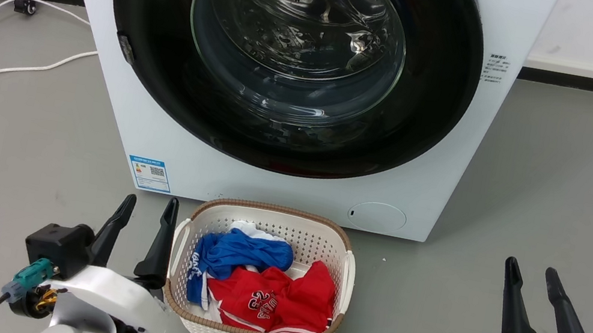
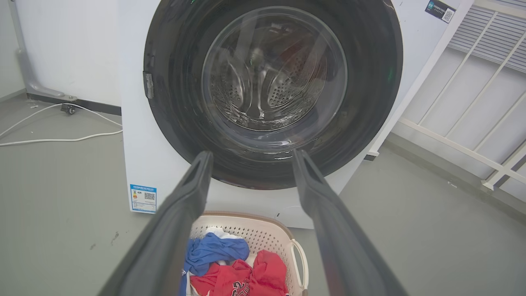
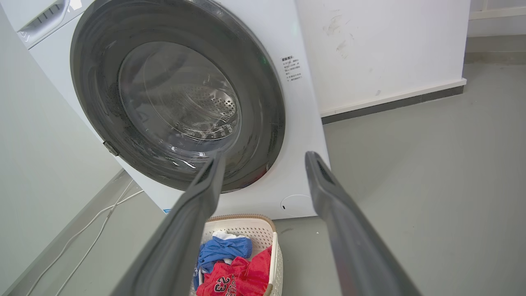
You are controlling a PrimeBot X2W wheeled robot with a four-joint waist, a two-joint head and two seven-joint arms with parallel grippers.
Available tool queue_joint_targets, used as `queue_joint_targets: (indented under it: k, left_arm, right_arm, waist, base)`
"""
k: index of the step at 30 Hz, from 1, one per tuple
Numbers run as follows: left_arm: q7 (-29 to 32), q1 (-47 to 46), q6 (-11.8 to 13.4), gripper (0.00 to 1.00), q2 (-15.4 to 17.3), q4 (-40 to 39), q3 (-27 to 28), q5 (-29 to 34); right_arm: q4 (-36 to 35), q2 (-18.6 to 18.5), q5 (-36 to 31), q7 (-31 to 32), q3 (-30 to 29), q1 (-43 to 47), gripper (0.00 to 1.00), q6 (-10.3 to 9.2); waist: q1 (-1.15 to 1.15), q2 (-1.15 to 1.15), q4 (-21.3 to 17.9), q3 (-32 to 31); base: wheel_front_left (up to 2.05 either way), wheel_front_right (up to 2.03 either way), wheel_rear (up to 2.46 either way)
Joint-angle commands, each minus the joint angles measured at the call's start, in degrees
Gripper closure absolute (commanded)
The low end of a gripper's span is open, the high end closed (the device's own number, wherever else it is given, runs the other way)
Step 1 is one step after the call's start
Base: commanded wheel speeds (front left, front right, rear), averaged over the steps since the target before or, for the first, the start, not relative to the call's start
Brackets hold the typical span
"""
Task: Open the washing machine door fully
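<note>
Round glossy black washing machine door (image 1: 291, 56) at 12 o'clock was shut, nothing done yet; left fingers (image 1: 160, 246), right fingers (image 1: 514, 315) apart, empty.

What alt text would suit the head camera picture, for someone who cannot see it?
The washing machine door, big, round and glossy black, is closed. Before it on the grey floor stands a cream laundry basket holding a red jersey and a blue garment, flanked by the robot's open left pincer and open right pincer.
</note>
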Motion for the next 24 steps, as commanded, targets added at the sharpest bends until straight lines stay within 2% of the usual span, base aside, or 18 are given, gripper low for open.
queue_joint_targets:
  k: [1, 24]
  left_arm:
    - [-0.5, -1.2, 0.3, 0.0, 0.4, -0.3, -0.2, 1.3]
    - [-3.6, -1.5, 2.1, 0.0, 1.1, 1.1, -2.1, 11.1]
  right_arm:
    - [-0.8, 0.1, -1.4, -0.4, -0.1, -0.1, 0.0, 0.1]
    - [-2.7, 0.3, -13.2, -1.3, -0.8, 1.4, 0.0, 0.13]
  waist:
    - [0.0, 0.0, 0.0, 0.0]
    - [0.0, 0.0, 0.5, 0.1]
  base:
    - [0.0, 0.0, 0.0]
    - [0.0, 0.0, 0.0]
